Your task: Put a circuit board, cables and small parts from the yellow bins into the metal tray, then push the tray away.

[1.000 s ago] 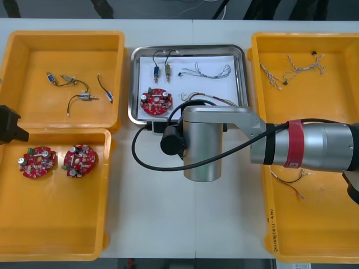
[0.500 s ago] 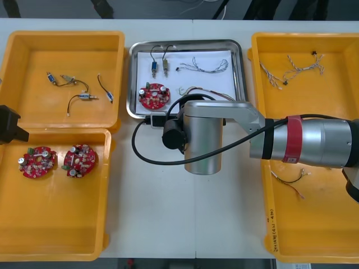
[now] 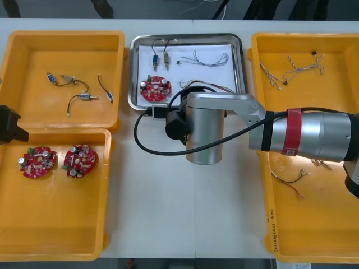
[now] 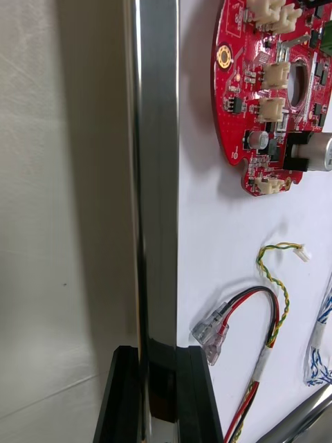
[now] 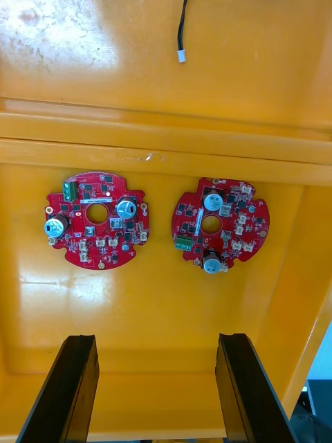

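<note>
Light table [image 3: 162,213], yellow bins on both sides, tray between them toward the far edge. The tray looks loaded, so the step in hand is judged to be the push away: drive low and straight, keep the pinch firm so the rim neither slips nor lets the tray yaw toward a bin. Right gripper [image 4: 158,349]: fingers clamped across the near rim of the metal tray [image 4: 155,173], one outside, one over the white lining. Just past the inner finger lies the red and yellow cable [image 4: 266,311], then the round red circuit board [image 4: 270,97]; small metal parts [image 3: 161,58] lie at the tray's far side. Left gripper [image 5: 158,339] is parked over the near left bin [image 5: 166,145], fingers wide apart, empty.
</note>
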You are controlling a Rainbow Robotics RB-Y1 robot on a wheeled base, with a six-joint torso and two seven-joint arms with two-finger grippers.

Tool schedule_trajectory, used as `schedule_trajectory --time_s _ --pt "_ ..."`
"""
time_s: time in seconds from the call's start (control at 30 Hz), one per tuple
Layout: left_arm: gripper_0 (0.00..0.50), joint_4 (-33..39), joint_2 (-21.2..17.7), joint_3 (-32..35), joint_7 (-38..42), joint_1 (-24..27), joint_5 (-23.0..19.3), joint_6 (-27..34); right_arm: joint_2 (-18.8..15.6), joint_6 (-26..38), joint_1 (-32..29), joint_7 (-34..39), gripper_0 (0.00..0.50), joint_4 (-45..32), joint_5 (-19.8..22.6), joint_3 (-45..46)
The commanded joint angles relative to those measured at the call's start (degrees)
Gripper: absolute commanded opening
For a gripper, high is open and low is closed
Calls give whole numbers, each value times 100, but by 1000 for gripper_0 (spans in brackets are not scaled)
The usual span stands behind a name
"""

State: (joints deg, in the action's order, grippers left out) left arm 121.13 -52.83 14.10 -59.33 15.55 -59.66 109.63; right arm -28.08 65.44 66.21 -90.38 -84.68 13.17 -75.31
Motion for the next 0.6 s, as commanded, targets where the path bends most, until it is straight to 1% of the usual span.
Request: schedule_trajectory --time_s 0.03,0.37,0.6 --pt "500 157 -280 172 -359 -70 -37 37 100 -128 190 223 0 224 -16 -63" --pt "500 157 -280 172 -359 -70 -37 37 224 -365 278 231 0 646 -7 16" --pt "500 157 -280 172 -359 -70 -37 37 241 -576 322 231 0 874 -16 16"
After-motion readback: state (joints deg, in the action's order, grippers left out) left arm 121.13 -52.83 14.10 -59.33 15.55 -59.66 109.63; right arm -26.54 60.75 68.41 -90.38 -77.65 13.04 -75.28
